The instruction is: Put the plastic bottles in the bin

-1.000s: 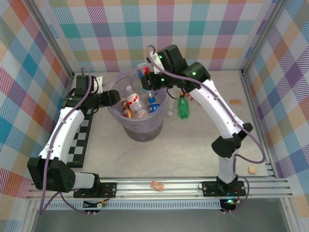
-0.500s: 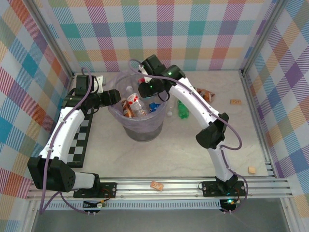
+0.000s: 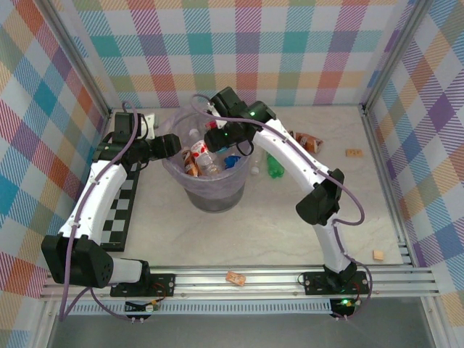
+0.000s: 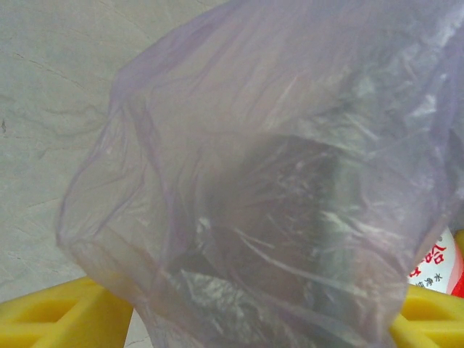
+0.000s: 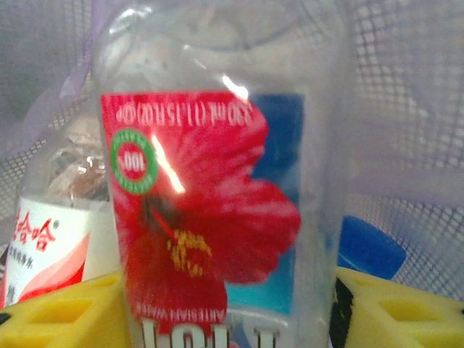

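Swung left and down within the last second: brought the right gripper [image 3: 217,135] from above the far rim into the mouth of the bin [image 3: 214,197], with the elbow folded in toward the middle of the table. Left the left gripper [image 3: 169,145] unmoved at the bin's left rim. Found in the right wrist view a clear bottle with a red flower label [image 5: 210,217], label upside down, standing between the yellow fingers [image 5: 65,315] with the bin's mesh wall behind it. Noted a dark sliver between that bottle and the right-hand finger, so read the jaws as partly parted and the hold as just let go. Judged this bottle as good as delivered, joining the other bottles [image 3: 199,156] already piled inside. Saw in the left wrist view the lilac bag [image 4: 254,181] bulging between that gripper's fingers, which stood well apart; could not tell whether pinched or merely straddled. Spotted a green bottle [image 3: 274,165] lying on the table just right of the bin, so reckoned more trips remained. Found little room around the right gripper, with rim and bag close on every side and the left gripper across the mouth. Judged a straight lift wise before any swing right. Found open table to the right, apart from the green bottle, a crumpled wrapper and two small tan blocks.
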Robot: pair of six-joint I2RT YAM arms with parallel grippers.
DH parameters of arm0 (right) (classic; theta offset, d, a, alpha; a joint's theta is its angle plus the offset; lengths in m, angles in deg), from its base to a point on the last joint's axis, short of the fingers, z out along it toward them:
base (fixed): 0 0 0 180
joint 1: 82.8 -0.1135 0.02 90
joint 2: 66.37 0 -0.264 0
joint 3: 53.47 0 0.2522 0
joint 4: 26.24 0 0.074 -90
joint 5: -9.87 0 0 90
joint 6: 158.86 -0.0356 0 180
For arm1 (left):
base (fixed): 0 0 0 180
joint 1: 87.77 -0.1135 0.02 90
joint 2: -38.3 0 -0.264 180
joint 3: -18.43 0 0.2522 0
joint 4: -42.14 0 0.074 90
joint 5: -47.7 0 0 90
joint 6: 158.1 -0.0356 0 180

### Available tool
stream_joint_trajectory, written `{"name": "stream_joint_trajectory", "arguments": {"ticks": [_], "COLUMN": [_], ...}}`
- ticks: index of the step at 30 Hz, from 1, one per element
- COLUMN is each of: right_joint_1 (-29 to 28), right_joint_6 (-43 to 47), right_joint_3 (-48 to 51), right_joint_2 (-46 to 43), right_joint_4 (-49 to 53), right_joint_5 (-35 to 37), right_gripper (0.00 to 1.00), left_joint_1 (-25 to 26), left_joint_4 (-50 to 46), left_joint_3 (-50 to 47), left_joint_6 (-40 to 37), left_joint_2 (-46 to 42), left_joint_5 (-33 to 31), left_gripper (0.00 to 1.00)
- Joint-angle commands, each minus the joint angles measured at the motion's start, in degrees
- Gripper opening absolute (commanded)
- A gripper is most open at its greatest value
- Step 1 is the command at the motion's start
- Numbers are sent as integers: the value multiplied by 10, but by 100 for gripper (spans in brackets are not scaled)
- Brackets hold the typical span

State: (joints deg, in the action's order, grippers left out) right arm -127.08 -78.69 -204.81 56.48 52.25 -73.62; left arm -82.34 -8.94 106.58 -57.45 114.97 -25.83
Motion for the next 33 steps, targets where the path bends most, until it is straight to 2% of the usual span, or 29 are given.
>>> {"name": "stream_joint_trajectory", "arguments": {"ticks": [1,9,17,24,33], "right_joint_1": [-3,-5,7,85,200], "right_joint_6": [-3,-6,20,8,-26], "right_joint_3": [6,45,84,180,331], "right_joint_2": [-55,-135,-201,-273,-326], "right_joint_4": [9,-32,-38,-65,-115], "right_joint_5": [-26,-48,20,13,-60], "right_gripper": [67,73,74,74,74], "left_joint_1": [-4,-4,-4,-4,-4], "left_joint_4": [-15,-15,-17,-16,-17], "left_joint_3": [-8,-8,-8,-8,-8], "left_joint_6": [-13,-12,-13,-13,-13], "left_joint_2": [7,7,4,5,7], "left_joint_5": [-9,-9,-11,-10,-10], "left_gripper": [70,70,70,70,70]}}
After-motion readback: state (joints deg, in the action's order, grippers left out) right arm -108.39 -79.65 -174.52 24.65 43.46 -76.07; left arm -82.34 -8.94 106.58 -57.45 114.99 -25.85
